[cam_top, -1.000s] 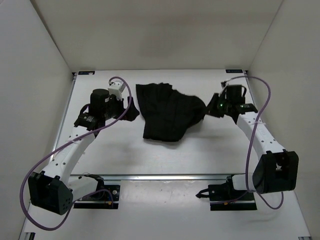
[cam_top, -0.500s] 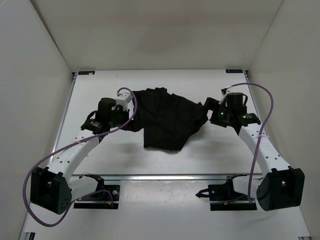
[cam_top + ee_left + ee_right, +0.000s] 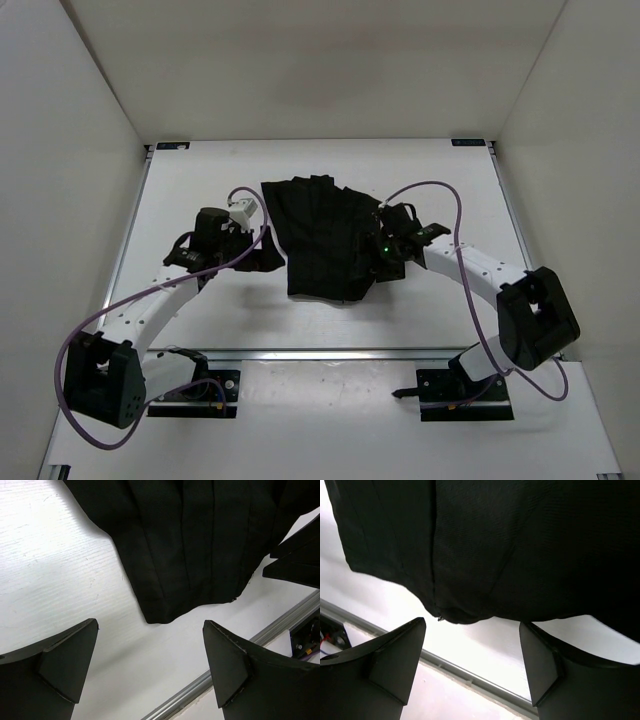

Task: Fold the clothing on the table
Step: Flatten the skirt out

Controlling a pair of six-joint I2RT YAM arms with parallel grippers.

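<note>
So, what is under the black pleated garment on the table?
Only the white table shows around the black pleated garment, right up to its hem in both wrist views. Nothing pokes out from under it. Whatever lies beneath the fabric itself is covered.

- No text, brand or number is readable in any view
- At the far corners of the tabletop (image 3: 330, 322), a left tag (image 3: 172, 146) and a right tag (image 3: 467, 143): too small to read
</note>
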